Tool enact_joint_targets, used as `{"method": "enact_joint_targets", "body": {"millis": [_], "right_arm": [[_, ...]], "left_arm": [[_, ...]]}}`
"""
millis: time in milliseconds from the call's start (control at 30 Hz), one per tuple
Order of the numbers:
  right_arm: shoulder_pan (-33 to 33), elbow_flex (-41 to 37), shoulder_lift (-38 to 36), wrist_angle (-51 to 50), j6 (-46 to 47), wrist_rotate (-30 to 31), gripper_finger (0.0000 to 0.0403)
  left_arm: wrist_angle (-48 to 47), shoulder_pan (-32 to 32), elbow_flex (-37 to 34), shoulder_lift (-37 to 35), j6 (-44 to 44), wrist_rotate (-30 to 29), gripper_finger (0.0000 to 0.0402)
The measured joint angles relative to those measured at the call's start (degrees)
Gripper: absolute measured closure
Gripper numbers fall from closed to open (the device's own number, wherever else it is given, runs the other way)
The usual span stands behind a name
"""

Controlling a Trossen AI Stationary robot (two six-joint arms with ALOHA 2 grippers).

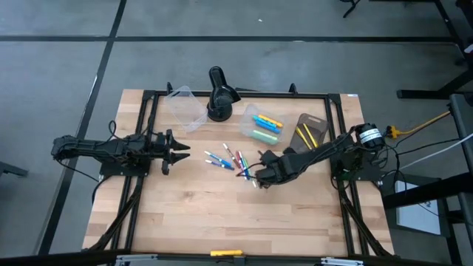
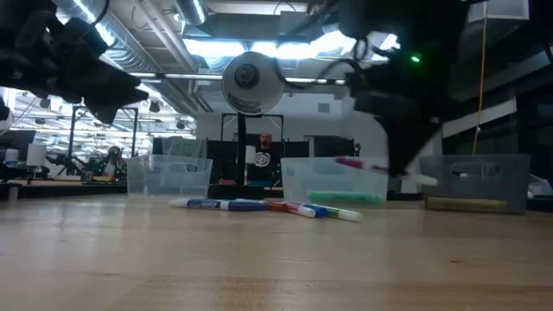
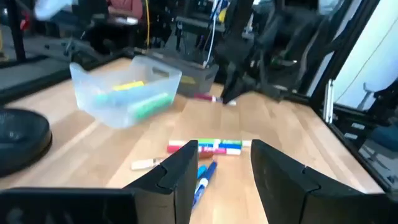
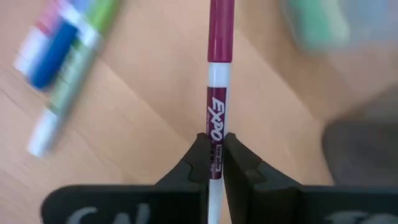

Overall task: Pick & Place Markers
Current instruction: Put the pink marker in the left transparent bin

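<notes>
**Operator:** Status of end effectors and current step?

**Arm:** Transport step, in my judgement. My right end effector (image 4: 213,163) is clenched on one magenta marker (image 4: 219,74), held across the barrel near the label, and the low view shows it lifted clear of the surface (image 1: 222,214). My left end effector (image 3: 224,168) waits released at the left side of the surface, fingers apart, holding nothing, aimed toward the loose markers (image 1: 230,159).

**Operator:** Where is the rest of the work?

**Arm:** Loose markers lie in a small cluster near mid-surface, just beside my right end effector. Behind them stand a clear tub (image 1: 264,125) already holding several markers, a grey bin (image 1: 312,130) with yellow ones, and an empty-looking clear tub (image 1: 185,107) by the black lamp (image 1: 219,94).

**Operator:** Next move requirement?

**Arm:** Carry the held marker over a container rim, high enough to clear it, then release. Which container suits this colour I cannot tell.

**Operator:** Legible markings?

**Arm:** Barrel reads "EXPO" in white. Smaller print beside it is unreadable. No other writing can be made out.
</notes>
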Motion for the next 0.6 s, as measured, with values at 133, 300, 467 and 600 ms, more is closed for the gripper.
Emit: {"method": "enact_joint_targets", "body": {"millis": [133, 300, 467, 600], "right_arm": [[-2.0, 3.1, 0.0, 3.0, -5.9, 1.6, 0.0381], [-4.7, 6.0, -0.1, 11.4, -15.8, 1.4, 0.0381], [-7.2, 7.0, -0.1, 21.2, -24.7, 0.1, 0.038], [-8.6, 7.1, -0.1, 28.7, -30.4, -0.6, 0.038]], "left_arm": [[0.7, 0.0, 0.0, 3.6, -0.2, -1.6, 0.0258], [5.3, 0.0, 0.0, 8.2, 4.1, -4.4, 0.0258], [15.9, 0.0, 0.0, 14.1, 8.9, -3.9, 0.0243], [22.5, 0.0, 0.0, 19.3, 7.0, -4.9, 0.0213]]}}
